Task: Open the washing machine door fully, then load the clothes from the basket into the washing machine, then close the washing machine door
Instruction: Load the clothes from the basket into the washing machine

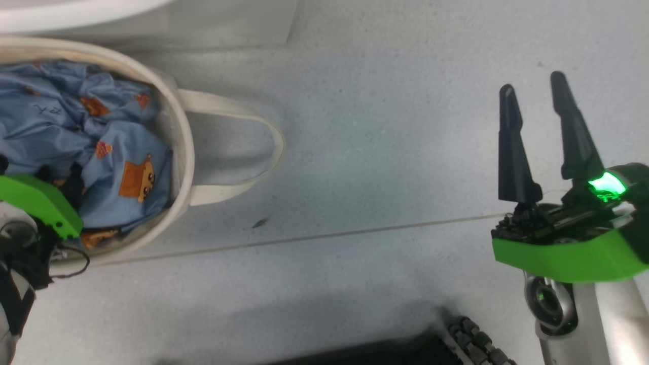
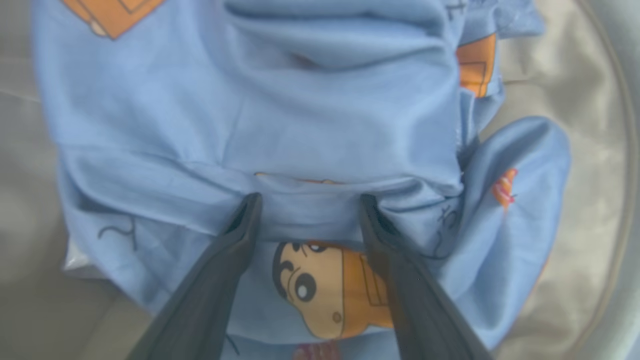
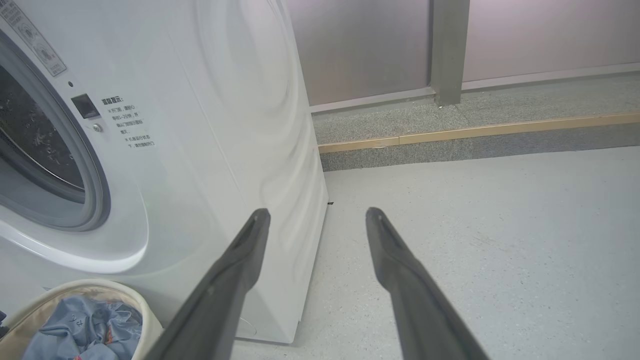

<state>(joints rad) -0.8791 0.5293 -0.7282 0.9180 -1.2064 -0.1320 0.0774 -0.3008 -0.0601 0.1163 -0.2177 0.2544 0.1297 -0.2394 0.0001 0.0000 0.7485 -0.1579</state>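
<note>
The cream canvas basket [image 1: 183,147] stands on the floor at the left, one loop handle lying flat beside it. Inside lie the light blue clothes [image 1: 109,152] with orange-brown cartoon prints. My left gripper [image 2: 306,201] points down into the basket, open, its fingertips pressed into a fold of the clothes [image 2: 260,125]. My right gripper [image 1: 532,88] hangs open and empty over bare floor at the right. The white washing machine [image 3: 210,130] stands behind the basket [image 3: 145,310], its grey gasket and steel drum exposed at the left edge. The door is out of view.
Grey speckled floor [image 1: 380,152] spreads between the basket and my right arm. A raised stone kerb with a wooden strip [image 3: 475,132] and a frosted wall run behind the machine. My dark base [image 1: 436,344] shows at the bottom.
</note>
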